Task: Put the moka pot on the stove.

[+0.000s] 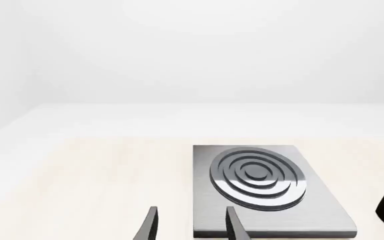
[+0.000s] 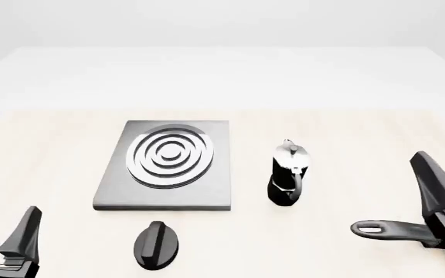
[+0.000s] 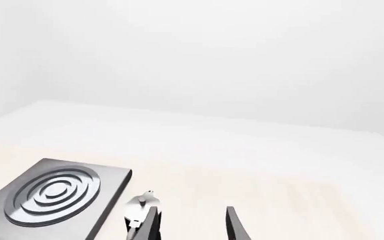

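Nothing done yet: the moka pot stands upright on the table, just beside the right edge of the stove and not touching it, burner rings bare, handle facing the near edge. Left gripper sits at the near left corner, fingers spread and empty; right gripper is at the near right edge, fingers apart, holding nothing, near a frying pan handle. All still left to do, I judge: reach, grab the pot, lift, set on burner; a black knob lies by the stove's near edge.
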